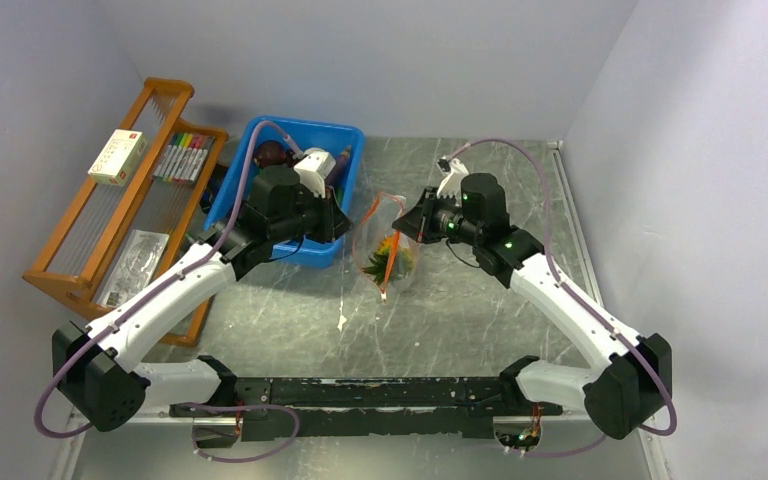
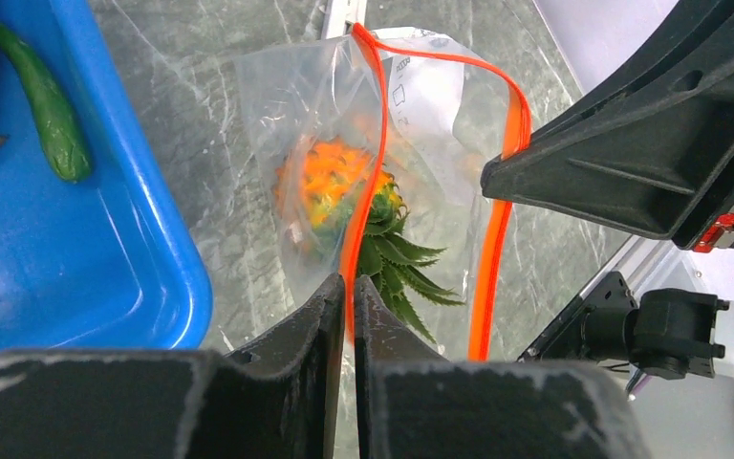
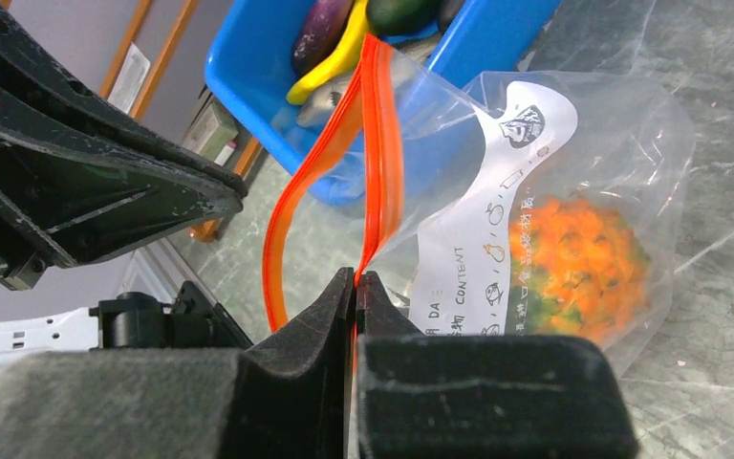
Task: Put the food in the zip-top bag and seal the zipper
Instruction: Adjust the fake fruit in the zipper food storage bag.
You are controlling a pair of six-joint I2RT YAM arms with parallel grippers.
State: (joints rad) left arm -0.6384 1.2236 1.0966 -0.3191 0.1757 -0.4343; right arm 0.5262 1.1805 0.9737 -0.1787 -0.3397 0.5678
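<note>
The clear zip-top bag hangs between my two grippers over the table, with the orange pineapple and its green leaves inside. My left gripper is slightly open at one side of the red-orange zipper. My right gripper is shut on the other side of the zipper. The mouth is held open as a loop. The pineapple also shows through the bag in the left wrist view and the right wrist view. The purple eggplant lies in the blue bin.
The blue bin stands left of the bag, under my left arm, and holds a dark red piece, a yellow piece and a green vegetable. A wooden rack with marker pens and a white box stands far left.
</note>
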